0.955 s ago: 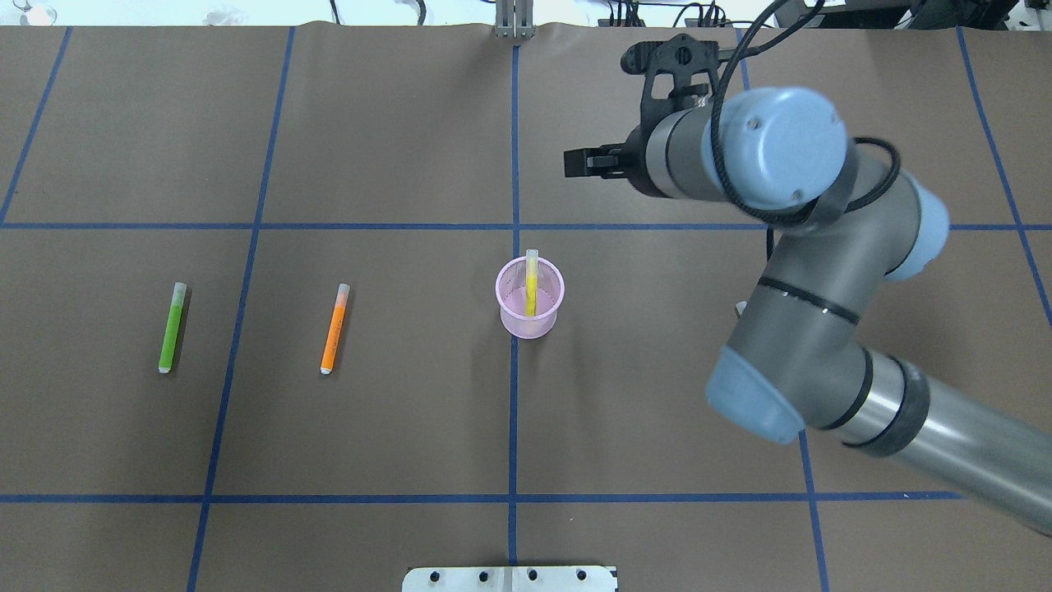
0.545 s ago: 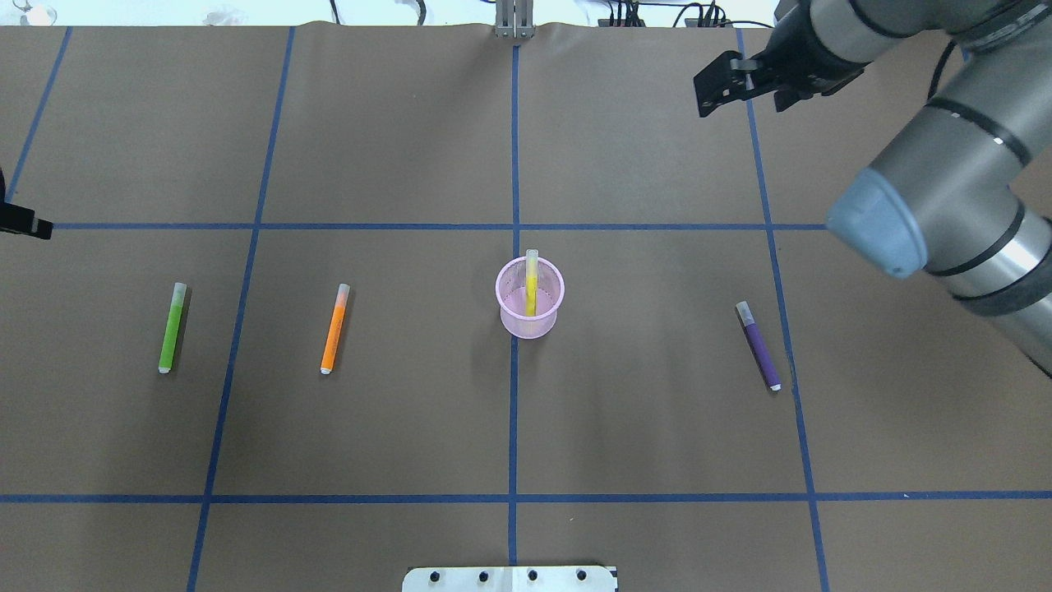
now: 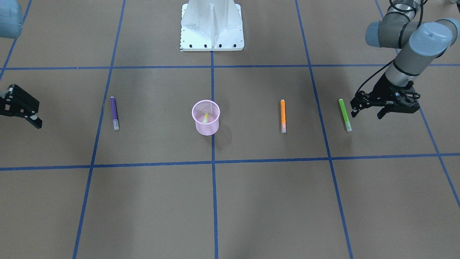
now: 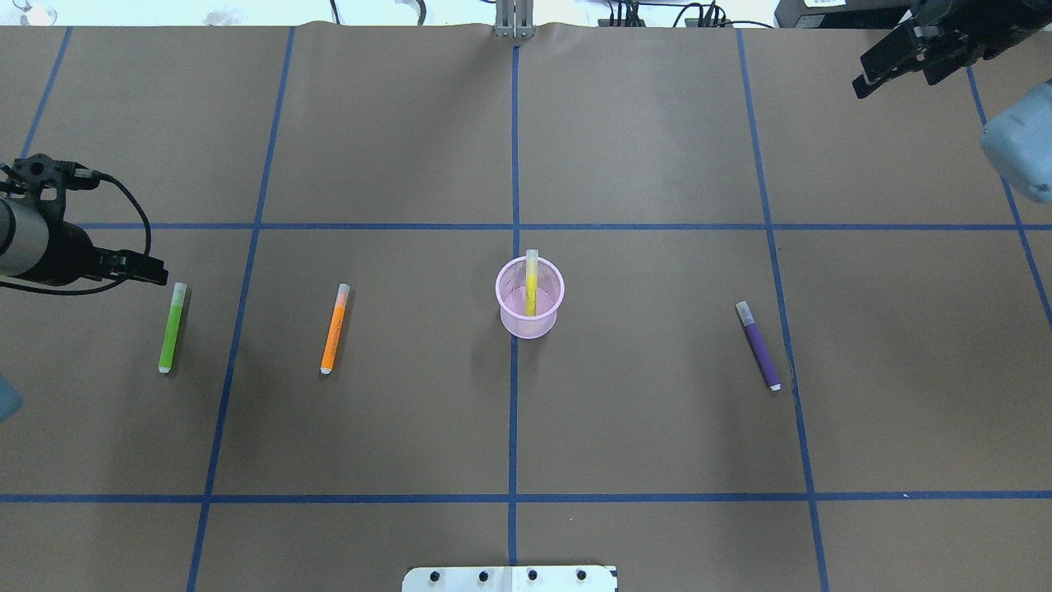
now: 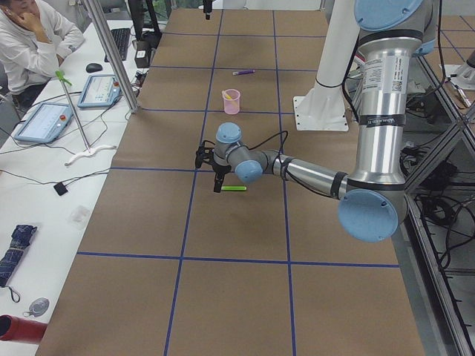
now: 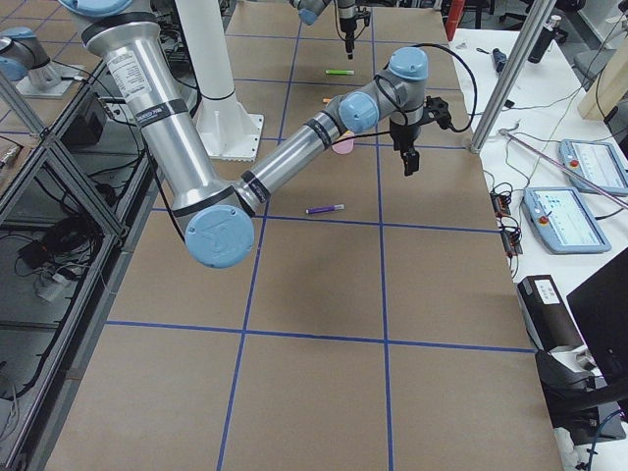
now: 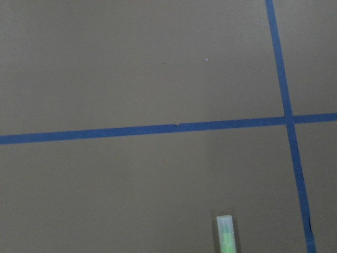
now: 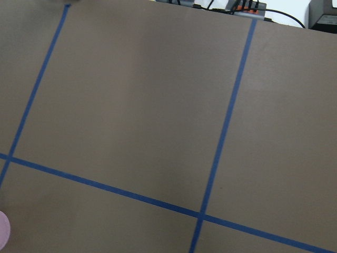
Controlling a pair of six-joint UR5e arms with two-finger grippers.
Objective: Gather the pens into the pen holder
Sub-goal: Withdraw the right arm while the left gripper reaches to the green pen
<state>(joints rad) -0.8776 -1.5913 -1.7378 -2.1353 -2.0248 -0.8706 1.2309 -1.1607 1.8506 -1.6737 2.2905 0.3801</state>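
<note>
The left gripper (image 3: 367, 113), its fingers apart and empty, hangs just outboard of the green pen (image 4: 173, 327), close to the pen's whitish capped end. That pen lies flat, its long axis running toward and away from the robot, cap at the far end. The left arm is plainly the nearer one, and I judge its grasp calls for a short shift inward. Next lie the orange pen (image 4: 334, 329), parallel, the pink pen holder (image 4: 530, 325) at table centre with the yellow pen (image 4: 532, 288) leaning inside, and the purple pen (image 4: 759, 347), slightly skewed. The right gripper (image 4: 896, 74) is parted, far off at the back corner. No writing on the pens is readable.
</note>
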